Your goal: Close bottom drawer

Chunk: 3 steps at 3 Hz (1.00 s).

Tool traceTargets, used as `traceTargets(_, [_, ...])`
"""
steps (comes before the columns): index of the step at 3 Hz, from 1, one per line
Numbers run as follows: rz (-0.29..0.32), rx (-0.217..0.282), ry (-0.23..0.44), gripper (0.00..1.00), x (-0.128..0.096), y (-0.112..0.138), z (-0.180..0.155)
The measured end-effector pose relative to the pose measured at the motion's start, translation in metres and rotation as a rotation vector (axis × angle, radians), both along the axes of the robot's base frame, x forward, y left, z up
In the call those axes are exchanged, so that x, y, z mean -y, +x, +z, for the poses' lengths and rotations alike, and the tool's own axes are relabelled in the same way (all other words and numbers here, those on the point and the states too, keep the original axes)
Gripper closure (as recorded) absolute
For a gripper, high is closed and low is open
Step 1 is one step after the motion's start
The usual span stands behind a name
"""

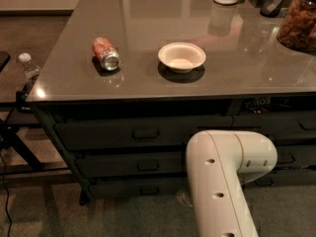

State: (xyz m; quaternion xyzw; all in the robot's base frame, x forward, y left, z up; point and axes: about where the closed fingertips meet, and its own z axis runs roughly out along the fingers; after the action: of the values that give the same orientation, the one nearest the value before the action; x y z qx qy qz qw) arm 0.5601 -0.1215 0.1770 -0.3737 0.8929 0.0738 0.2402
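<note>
three dark drawers stack under the glass-topped table (148, 14). the bottom drawer (133, 187) is lowest, its front showing left of the white robot arm (222, 181). the gripper (182, 198) sits low by that front, mostly hidden behind the arm; wide or narrow, i cannot tell. a tipped soda can (105, 53) lies near a white bowl (181, 57).

- I see a red can (105, 54) on its side near the tabletop's (69, 85) left edge.
- White bowl (181, 57) mid-table, nearer the front edge.
- Jar (298, 19) at right edge.

No readable text or numbers, even on the can (105, 53).
</note>
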Motion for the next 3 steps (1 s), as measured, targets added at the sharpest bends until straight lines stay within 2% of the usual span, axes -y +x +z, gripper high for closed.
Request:
traceTargets(1, [-0.006,0.037,-0.018,1.0,-0.0008,0.0164,0.0026])
traceTargets(2, [-0.008,0.039,-0.018,0.81,-0.0012,0.0172,0.0028])
traceTargets(3, [-0.008,0.039,-0.018,0.58,-0.0012,0.0172,0.0028])
